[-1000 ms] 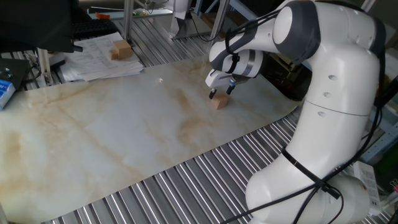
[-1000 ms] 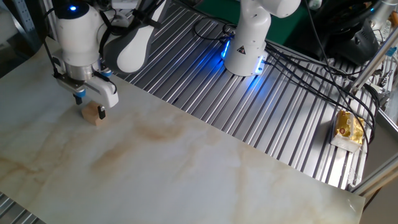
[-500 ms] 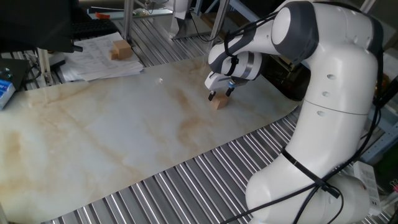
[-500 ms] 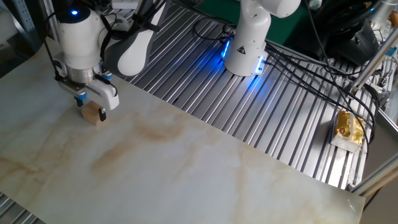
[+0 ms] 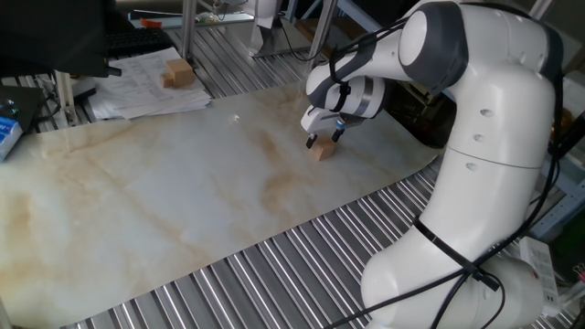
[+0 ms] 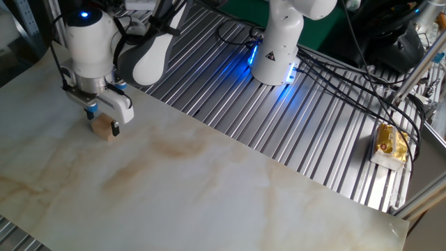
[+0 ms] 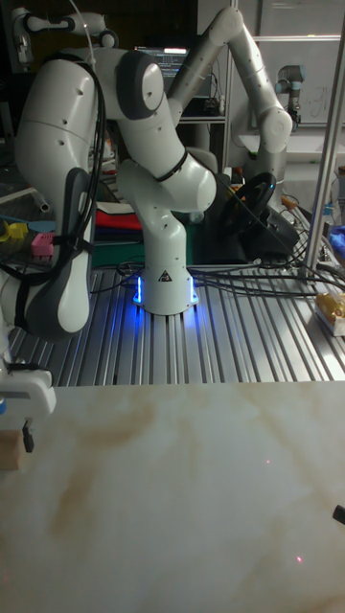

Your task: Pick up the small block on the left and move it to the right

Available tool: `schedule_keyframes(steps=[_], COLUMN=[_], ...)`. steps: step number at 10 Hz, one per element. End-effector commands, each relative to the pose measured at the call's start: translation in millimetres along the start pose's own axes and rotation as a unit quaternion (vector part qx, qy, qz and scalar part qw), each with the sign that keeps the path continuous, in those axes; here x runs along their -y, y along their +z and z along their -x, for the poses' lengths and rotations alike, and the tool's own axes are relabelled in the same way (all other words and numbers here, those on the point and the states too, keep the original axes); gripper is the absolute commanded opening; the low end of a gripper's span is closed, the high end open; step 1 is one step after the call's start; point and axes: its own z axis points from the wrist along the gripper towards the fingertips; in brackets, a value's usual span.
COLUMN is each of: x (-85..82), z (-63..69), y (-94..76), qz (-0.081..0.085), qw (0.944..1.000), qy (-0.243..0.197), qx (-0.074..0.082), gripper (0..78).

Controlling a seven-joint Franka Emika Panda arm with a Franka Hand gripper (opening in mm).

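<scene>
The small block (image 5: 320, 153) is a plain light-tan wooden cube resting on the marbled board (image 5: 164, 192). My gripper (image 5: 324, 139) has come down over it, one finger on each side of its top. In the other fixed view the small block (image 6: 104, 127) sits between the dark fingertips (image 6: 116, 129) of the gripper (image 6: 102, 121). In the tall fixed view the small block (image 7: 11, 448) lies at the far left edge, and a thin gap shows between it and one fingertip (image 7: 28, 439). The gripper looks open around the cube, which still rests on the board.
A larger tan wooden block (image 5: 178, 73) lies on a stack of papers (image 5: 146, 91) at the back. Ribbed metal table (image 5: 302, 265) surrounds the board. My white arm's base (image 6: 277, 56) glows blue, cables trail beside it, and a yellow packet (image 6: 390, 143) lies nearby.
The gripper sank slightly lower over the cube during the first half second, then held still. The cube stays where it was.
</scene>
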Motion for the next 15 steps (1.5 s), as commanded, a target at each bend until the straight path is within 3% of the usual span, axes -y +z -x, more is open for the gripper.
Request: schedule_keyframes(steps=[1,9,15], x=[0.8,3.2,3.2], z=[-0.7,-3.8,-3.8], y=[-0.8,1.3,1.3], qz=[-0.001,-0.002,-0.004], qw=[1.0000,0.9999,0.9999], qy=[0.009,0.009,0.010], qx=[0.004,0.010,-0.004], gripper=[77.3,77.3,77.3])
